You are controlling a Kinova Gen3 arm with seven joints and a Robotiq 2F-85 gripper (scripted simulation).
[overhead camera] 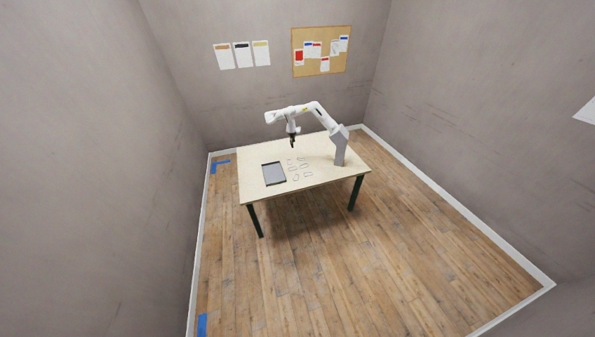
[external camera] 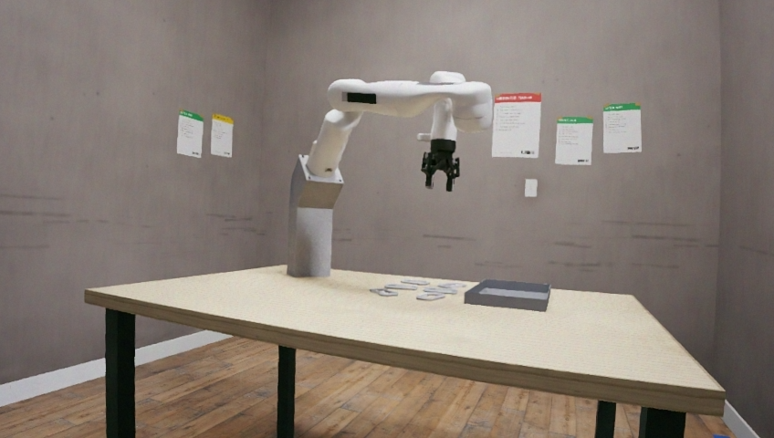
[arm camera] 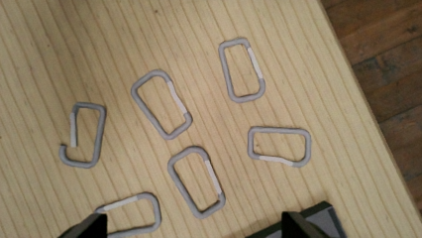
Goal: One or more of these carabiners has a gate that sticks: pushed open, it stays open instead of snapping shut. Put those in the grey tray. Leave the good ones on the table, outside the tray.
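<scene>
My gripper (overhead camera: 291, 146) (external camera: 438, 188) (arm camera: 193, 227) is open and empty, high above the table. Six grey carabiners with white gates lie flat outside the tray. In the wrist view, the leftmost carabiner (arm camera: 99, 134) has its gate standing open, with a gap at the hook. The upper middle carabiner (arm camera: 150, 114), the upper right one (arm camera: 226, 71), the right one (arm camera: 279, 130) and the lower middle one (arm camera: 183, 190) look closed. The lower left carabiner (arm camera: 158, 213) is partly hidden by a finger. The grey tray (overhead camera: 273, 173) (external camera: 505, 302) (arm camera: 329, 223) is empty.
The table (overhead camera: 250, 183) (external camera: 271, 319) bears the arm's grey pedestal (overhead camera: 339, 152) (external camera: 313, 241), on the other side of the carabiners from the tray. The tray has low upright walls. The table's edge shows at the right of the wrist view.
</scene>
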